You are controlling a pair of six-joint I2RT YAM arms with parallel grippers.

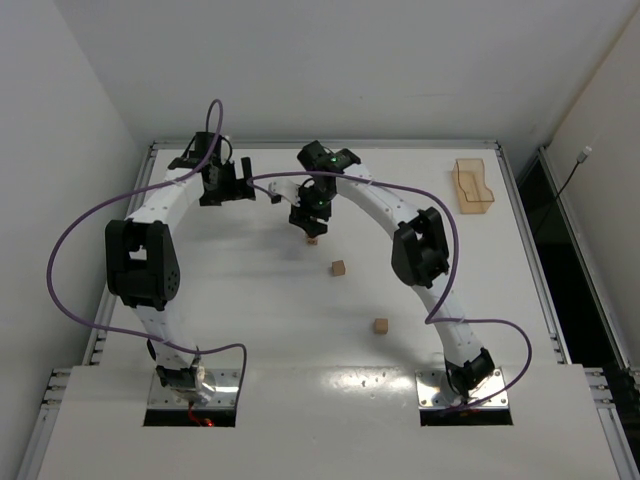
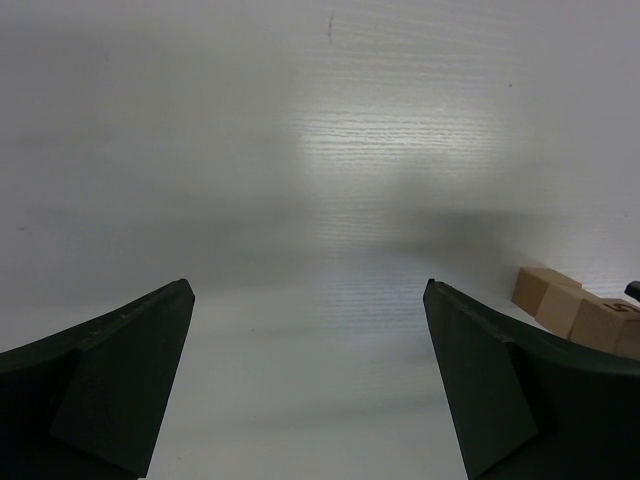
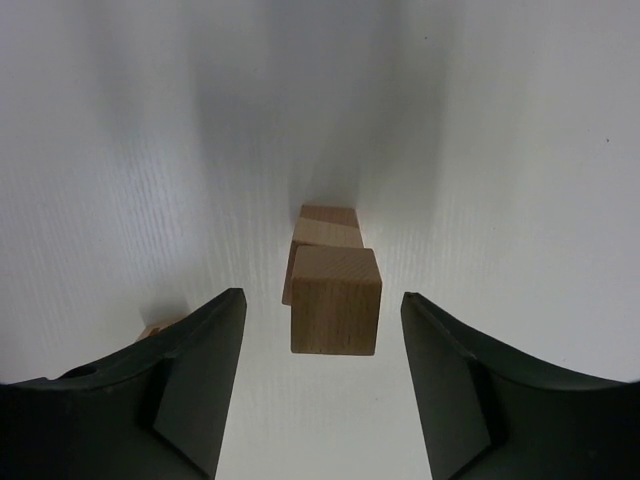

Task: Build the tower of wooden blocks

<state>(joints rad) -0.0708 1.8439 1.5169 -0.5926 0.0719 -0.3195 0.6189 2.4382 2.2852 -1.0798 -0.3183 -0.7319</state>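
The tower (image 1: 312, 239) is a short column of tan wood blocks at the table's far middle. In the right wrist view its top block (image 3: 335, 300) sits on a lower block (image 3: 325, 233). My right gripper (image 3: 322, 297) straddles that top block, open, with a gap on each side between finger and wood. From above, the right gripper (image 1: 311, 226) hangs right over the tower. Two loose wood blocks lie nearer, one (image 1: 339, 268) just in front and one (image 1: 380, 325) further forward. My left gripper (image 1: 225, 186) is open over bare table to the left, and the tower (image 2: 560, 303) shows at that view's right edge.
A translucent orange tray (image 1: 473, 186) stands at the far right of the table. A sliver of tan wood (image 3: 160, 327) peeks out behind my right gripper's left finger. A purple cable loops along each arm.
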